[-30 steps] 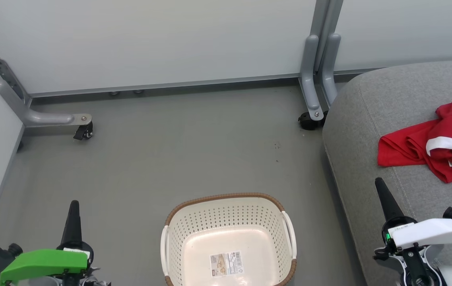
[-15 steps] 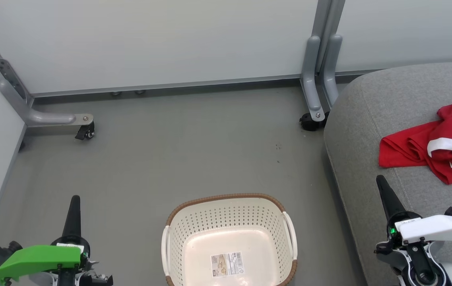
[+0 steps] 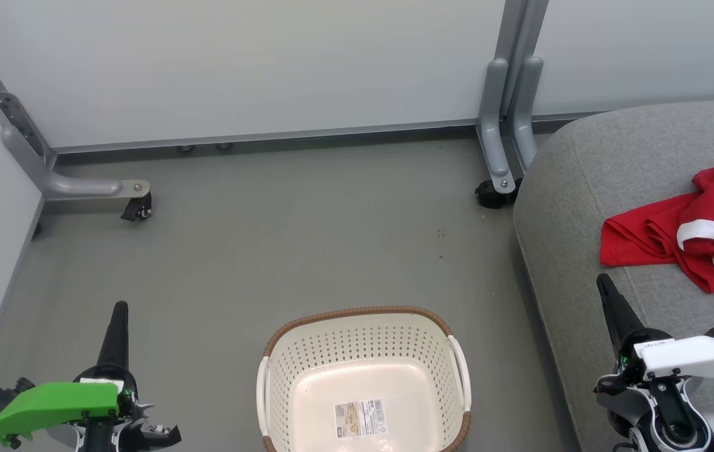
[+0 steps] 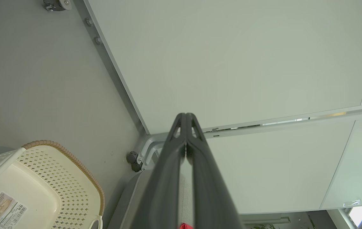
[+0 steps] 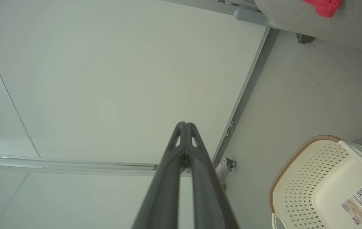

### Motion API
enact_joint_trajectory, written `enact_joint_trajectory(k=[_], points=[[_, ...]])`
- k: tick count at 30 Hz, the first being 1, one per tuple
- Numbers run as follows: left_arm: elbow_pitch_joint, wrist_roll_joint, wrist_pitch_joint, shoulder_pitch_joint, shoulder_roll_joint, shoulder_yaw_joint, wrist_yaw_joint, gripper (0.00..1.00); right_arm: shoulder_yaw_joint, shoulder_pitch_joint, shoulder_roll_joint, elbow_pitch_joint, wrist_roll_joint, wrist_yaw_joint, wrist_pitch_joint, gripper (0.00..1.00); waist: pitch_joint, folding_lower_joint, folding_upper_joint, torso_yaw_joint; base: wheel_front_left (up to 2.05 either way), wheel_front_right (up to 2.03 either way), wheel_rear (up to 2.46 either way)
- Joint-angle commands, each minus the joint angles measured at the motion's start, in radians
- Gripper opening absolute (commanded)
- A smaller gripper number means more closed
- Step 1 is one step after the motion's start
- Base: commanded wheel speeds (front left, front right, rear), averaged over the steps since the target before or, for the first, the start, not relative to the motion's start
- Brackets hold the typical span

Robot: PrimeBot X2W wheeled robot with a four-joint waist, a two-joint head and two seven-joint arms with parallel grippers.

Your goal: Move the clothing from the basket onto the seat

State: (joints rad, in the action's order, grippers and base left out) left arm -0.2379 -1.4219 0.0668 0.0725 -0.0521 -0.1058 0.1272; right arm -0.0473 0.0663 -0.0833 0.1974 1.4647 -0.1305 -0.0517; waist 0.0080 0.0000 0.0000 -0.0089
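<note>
clothing on the seat, both grippers closed on nothing

clothing (image 3: 696, 242) is a crumpled red heap with a white stripe, lying on top of the grey seat (image 3: 583, 188) at the right edge of my head view, partly cut off by the frame. basket (image 3: 363, 312) sits on the grey floor (image 3: 269, 251) just left of the seat, upright. i see its cream bottom with the paper label (image 3: 360, 419) on it.

left gripper (image 3: 119, 307) is at lower left, over the floor, left of the basket and apart from it. its fingers (image 4: 196, 165) are pressed together with nothing between them, pointing toward the white partition wall (image 3: 237, 63).

right gripper (image 3: 601, 280) is at lower right, over the front part of the seat, near the lower edge of the clothing but not touching it. its jaws are closed too and carry nothing, as the right wrist view shows clearly.

a black caster (image 3: 137, 210) on a grey metal foot stands on the floor by the wall at left.
</note>
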Motion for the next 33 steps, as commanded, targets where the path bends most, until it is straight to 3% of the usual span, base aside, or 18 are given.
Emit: enact_joint_trajectory(k=[1, 24, 33], points=[[-0.001, -0.022, 0.006, 0.021, -0.001, -0.006, 0.005, 0.0, -0.004, 0.015, -0.003, 0.004, 0.024, 0.0, -0.003, 0.0, 0.0, 0.0, 0.0, 0.001, 0.0, 0.0, 0.0], [-0.009, -0.19, 0.048, 0.044, 0.002, -0.01, 0.006, 0.0, -0.026, 0.043, 0.002, 0.047, 0.181, 0.0, -0.029, 0.0, -0.005, 0.0, 0.0, 0.008, 0.0, 0.0, 0.0], [-0.009, -0.192, 0.051, 0.043, 0.002, -0.01, 0.006, 0.0, -0.03, 0.043, 0.005, 0.048, 0.18, 0.0, -0.034, 0.0, -0.005, 0.0, 0.0, 0.009, 0.0, 0.0, 0.0]])
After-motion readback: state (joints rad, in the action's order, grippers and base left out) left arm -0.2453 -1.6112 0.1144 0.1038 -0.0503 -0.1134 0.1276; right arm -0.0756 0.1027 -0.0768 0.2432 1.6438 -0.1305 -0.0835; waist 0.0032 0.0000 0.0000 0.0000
